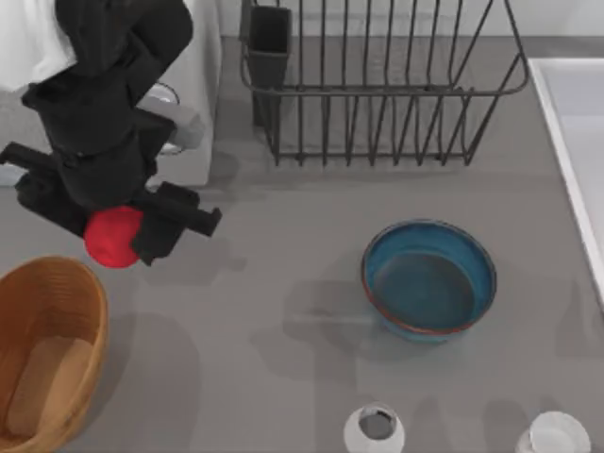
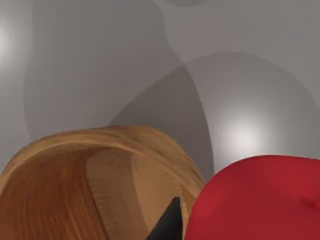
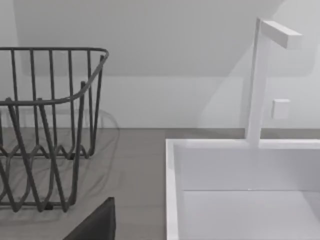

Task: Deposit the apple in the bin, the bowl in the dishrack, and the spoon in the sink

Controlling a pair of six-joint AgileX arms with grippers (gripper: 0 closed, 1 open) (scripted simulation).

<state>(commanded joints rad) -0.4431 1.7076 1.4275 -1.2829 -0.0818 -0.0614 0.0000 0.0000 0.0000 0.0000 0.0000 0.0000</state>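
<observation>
My left gripper (image 1: 121, 226) is shut on the red apple (image 1: 112, 237), holding it above the table just past the far right rim of the wicker bin (image 1: 83, 293). In the left wrist view the apple (image 2: 260, 200) hangs beside the bin (image 2: 60, 165), which lies below. The blue bowl (image 1: 429, 280) stands upright right of centre. The dishrack (image 1: 377, 85) is at the back and the sink (image 1: 576, 132) is on the right edge. The right wrist view faces the dishrack (image 3: 50, 125) and the sink (image 3: 240, 195). The spoon is out of view.
A white microwave (image 1: 193, 113) stands at the back left behind my left arm. Two small white cups (image 1: 375, 429) (image 1: 554, 435) sit at the front edge. A white faucet (image 3: 260, 80) rises behind the sink. Bare grey table lies between bin and bowl.
</observation>
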